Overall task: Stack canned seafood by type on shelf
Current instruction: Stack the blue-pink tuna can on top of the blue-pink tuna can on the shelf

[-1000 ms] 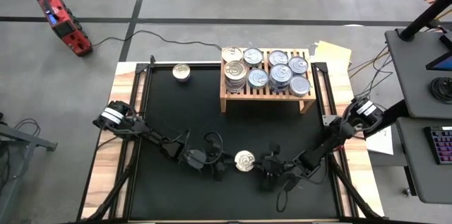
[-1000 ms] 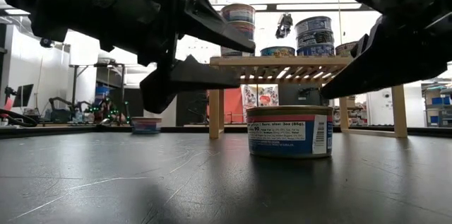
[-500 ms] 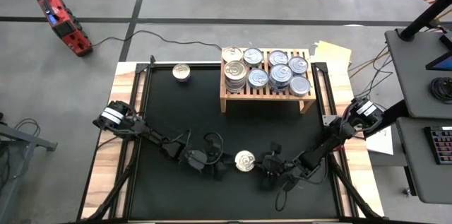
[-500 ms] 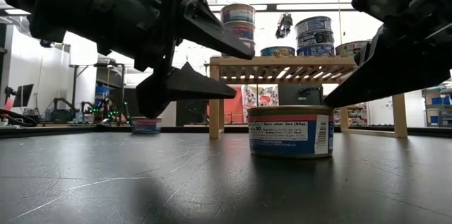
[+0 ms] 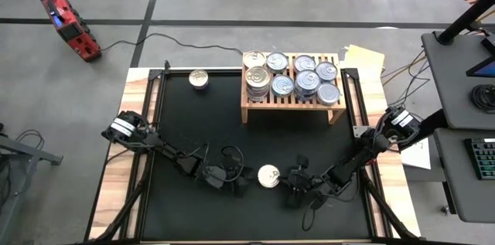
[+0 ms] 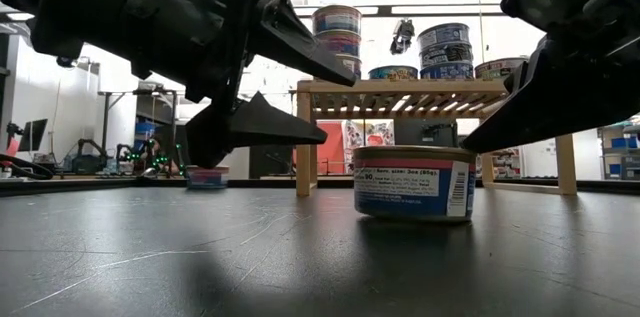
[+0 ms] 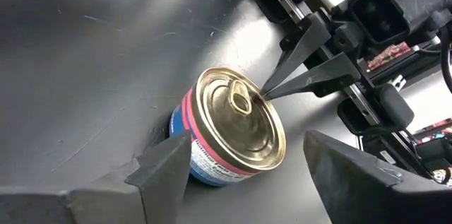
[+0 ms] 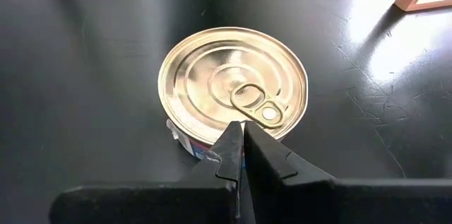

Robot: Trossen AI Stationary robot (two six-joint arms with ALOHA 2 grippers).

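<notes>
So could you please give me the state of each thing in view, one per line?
Front can: upright on the mat, lid sealed, not gripped.
Left gripper: open, fingers either side of the front can.
Right gripper: shut, its tip at the front can's edge.
Shelf: loaded with stacked cans.
Lone can: upright on the mat, beside the shelf.
Mat: flat on the table.

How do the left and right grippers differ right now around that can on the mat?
The left gripper is open, its fingers spread either side of the can; the right gripper is shut, fingertips pressed together at the can's lid edge. Both are held low above the black mat, flanking that can.
</notes>
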